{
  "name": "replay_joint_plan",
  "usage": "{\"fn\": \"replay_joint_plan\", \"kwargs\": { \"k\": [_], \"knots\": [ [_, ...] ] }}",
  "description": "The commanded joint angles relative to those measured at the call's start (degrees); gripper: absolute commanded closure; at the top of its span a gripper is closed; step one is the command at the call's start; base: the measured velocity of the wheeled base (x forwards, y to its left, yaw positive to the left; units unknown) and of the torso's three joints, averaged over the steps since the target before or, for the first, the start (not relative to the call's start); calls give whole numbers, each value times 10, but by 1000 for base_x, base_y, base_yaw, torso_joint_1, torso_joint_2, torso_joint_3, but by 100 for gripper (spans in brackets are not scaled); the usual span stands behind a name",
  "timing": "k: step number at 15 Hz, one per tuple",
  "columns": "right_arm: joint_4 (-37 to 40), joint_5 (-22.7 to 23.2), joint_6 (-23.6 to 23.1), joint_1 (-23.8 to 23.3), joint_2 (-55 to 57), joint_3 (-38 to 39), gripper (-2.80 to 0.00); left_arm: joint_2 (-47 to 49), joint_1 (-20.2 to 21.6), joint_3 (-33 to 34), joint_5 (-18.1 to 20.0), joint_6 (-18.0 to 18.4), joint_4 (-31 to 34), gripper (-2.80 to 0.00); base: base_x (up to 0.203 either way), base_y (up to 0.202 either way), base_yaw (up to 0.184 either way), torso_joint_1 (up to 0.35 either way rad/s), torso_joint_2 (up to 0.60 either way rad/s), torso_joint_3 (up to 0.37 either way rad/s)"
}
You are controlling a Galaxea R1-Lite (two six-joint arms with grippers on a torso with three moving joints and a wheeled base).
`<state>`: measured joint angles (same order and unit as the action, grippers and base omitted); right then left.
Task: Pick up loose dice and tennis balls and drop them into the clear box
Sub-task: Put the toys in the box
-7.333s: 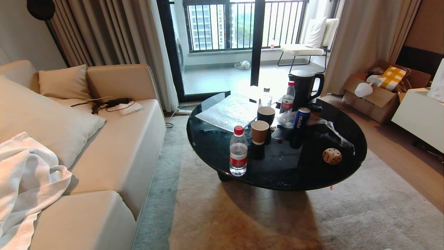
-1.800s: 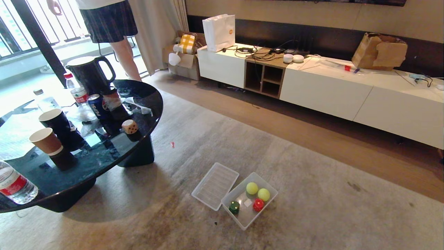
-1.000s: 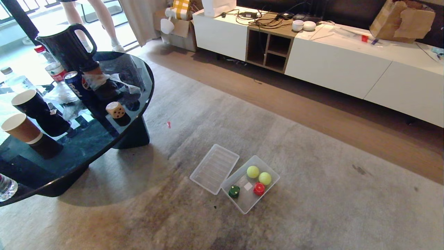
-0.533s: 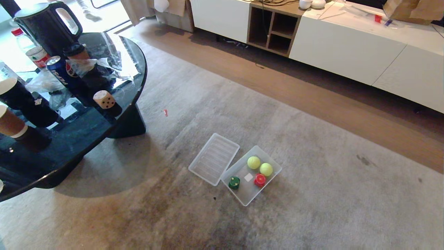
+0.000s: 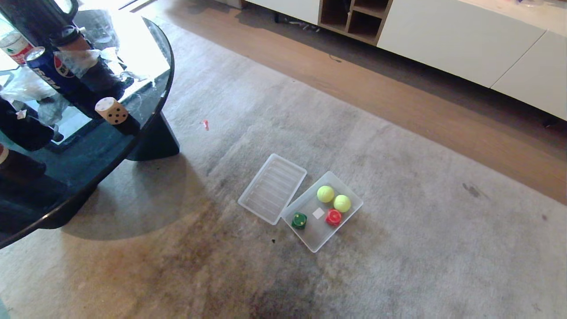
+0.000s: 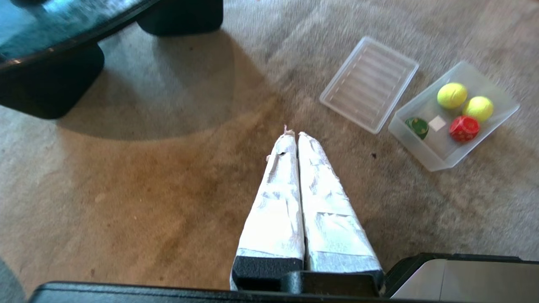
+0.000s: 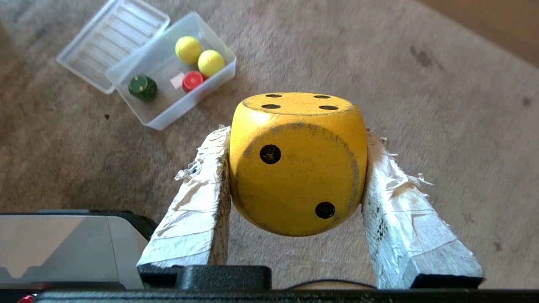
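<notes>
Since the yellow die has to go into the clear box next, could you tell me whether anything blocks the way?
Nothing visible does. The right tool holds the yellow die above bare carpet; the clear box lies open, its lid beside it.

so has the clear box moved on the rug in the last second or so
No. The clear box sits beside the lid on the rug as before; only the camera has tilted down.

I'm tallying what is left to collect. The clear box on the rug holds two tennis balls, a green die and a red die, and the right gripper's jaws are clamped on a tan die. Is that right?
Not quite: the die in the right gripper is the yellow die, as the right wrist view shows. The tan die sits on the black table in the head view. The clear box does hold two tennis balls, a green die and a red die.
</notes>
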<state>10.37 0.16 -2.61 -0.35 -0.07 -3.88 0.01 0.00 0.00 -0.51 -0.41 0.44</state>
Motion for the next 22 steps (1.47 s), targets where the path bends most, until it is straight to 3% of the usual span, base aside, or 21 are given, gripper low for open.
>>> {"fn": "replay_joint_plan", "kwargs": {
  "k": [1,22],
  "knots": [
    [1,0,0,0,0,0,0,0,0,0,0,0,0,0,0,0,0,7,2,-198],
    [1,1,-1,0,0,0,0,0,0,0,0,0,0,0,0,0,0,2,3,-180]
  ]
}}
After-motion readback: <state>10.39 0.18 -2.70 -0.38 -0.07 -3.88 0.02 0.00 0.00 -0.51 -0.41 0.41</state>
